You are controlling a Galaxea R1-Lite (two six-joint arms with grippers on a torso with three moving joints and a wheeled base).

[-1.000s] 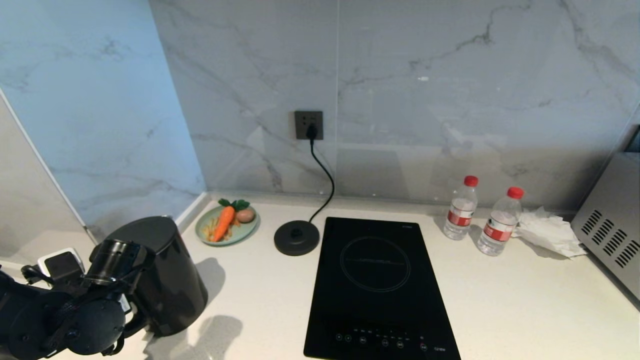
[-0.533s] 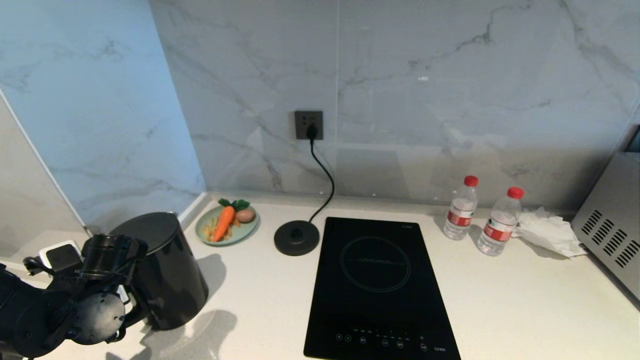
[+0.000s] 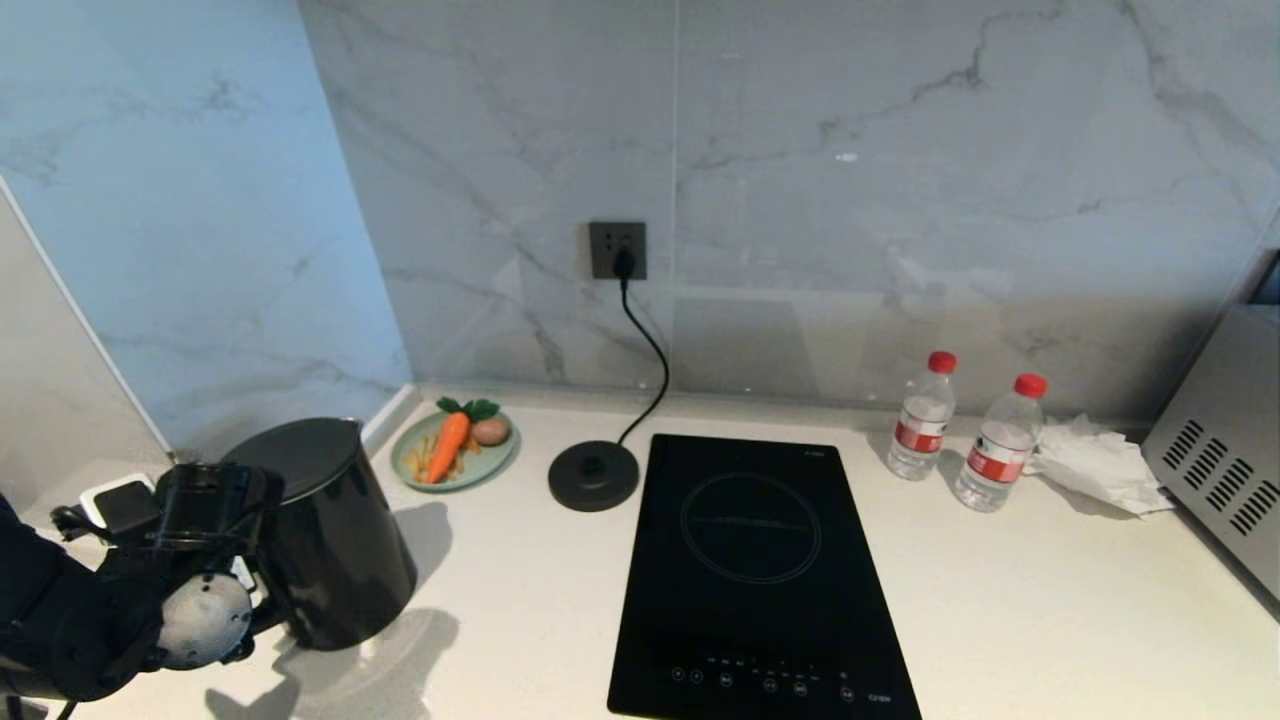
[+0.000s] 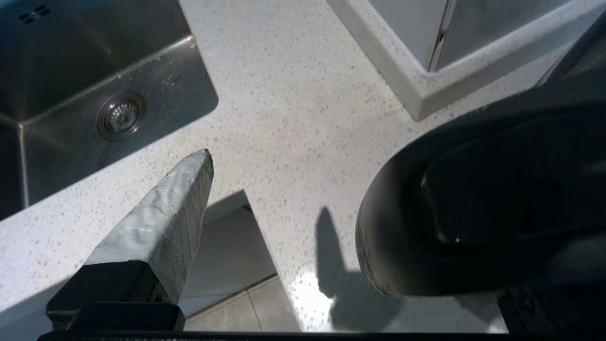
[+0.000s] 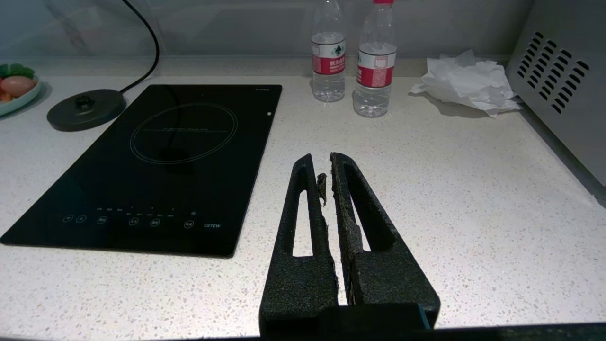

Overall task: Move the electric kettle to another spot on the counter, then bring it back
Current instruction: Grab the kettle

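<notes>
Standing at the far left of the off-white speckled stone bench (image 3: pixel 1050 600) is the tall glossy black electric kettle (image 3: pixel 335 540) with its flat round lid, upright near the corner where the blue-tinted wall meets the grey-veined marble wall (image 3: pixel 900 200); the left gripper (image 3: pixel 245 590) sits just beside it on the handle side, its fingers spread wide, and in the left wrist view one tape-wrapped finger (image 4: pixel 161 222) hangs free over the bench edge while the kettle's black loop handle (image 4: pixel 426 227) lies between the fingers, with no clear contact visible. A steel sink (image 4: pixel 94 94) with a round drain shows in that wrist view too. Further right, a pale green plate (image 3: pixel 500 462) carries an orange carrot (image 3: pixel 447 445) and a brownish egg-like item, then comes the small flat round black corded base disc (image 3: pixel 593 474), bare and well apart from the kettle, its cord running up to a dark wall socket (image 3: pixel 617 249). Next is the flat black glass induction hob (image 3: pixel 760 580), then two clear water bottles (image 3: pixel 922 420) with red caps, crumpled white paper (image 3: pixel 1095 465) and a silver vented appliance (image 3: pixel 1225 460) at the far right. The right gripper (image 5: pixel 326 166) hovers high over the bench near the hob's front corner, its black fingers nearly pressed together and holding nothing
</notes>
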